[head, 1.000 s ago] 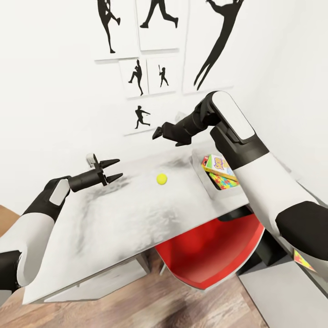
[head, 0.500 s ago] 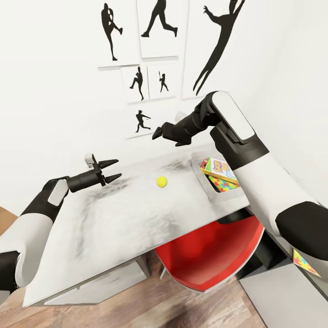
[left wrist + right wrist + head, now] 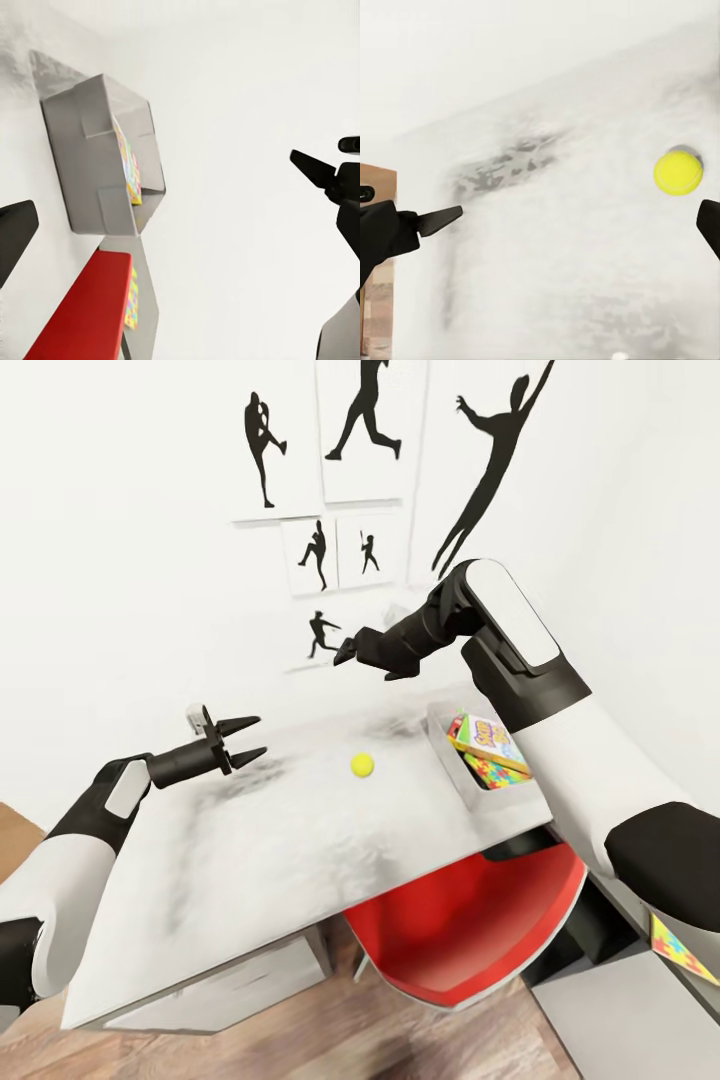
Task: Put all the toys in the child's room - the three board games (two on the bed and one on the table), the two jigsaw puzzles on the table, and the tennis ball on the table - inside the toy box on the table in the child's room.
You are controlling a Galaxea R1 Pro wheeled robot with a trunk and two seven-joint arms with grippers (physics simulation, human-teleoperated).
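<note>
1. White walls (image 3: 120,510) carrying black sports-silhouette pictures (image 3: 365,430) are seen behind a long light grey desk with a pale mottled top (image 3: 290,850); a wood-plank floor (image 3: 330,1040) is visible below it.
2. A small yellow-green tennis ball (image 3: 362,764) is located on the bare desk top, roughly midway between the two grippers and well apart from both. It is also seen in the right wrist view (image 3: 678,172), resting on the pale surface.
3. A shallow light grey toy box with sloping sides (image 3: 447,760) is placed on the desk near its right end, partly hidden by the right arm.
4. Inside the toy box, a yellow-white-green game box (image 3: 487,738) is seen lying tilted on a multicoloured patchwork puzzle board (image 3: 497,770) (further contents cannot be told). The toy box is also visible in the left wrist view (image 3: 79,161), with coloured edges showing inside.
5. The left gripper (image 3: 247,738) is held just above the left part of the desk, fingers parted in a moderate gap, with nothing between them.
6. The right gripper (image 3: 368,660) is raised above the rear of the desk, near the wall; its fingers are spread and nothing is held.
7. A red chair seat (image 3: 470,920) is seen below the desk's right end.
</note>
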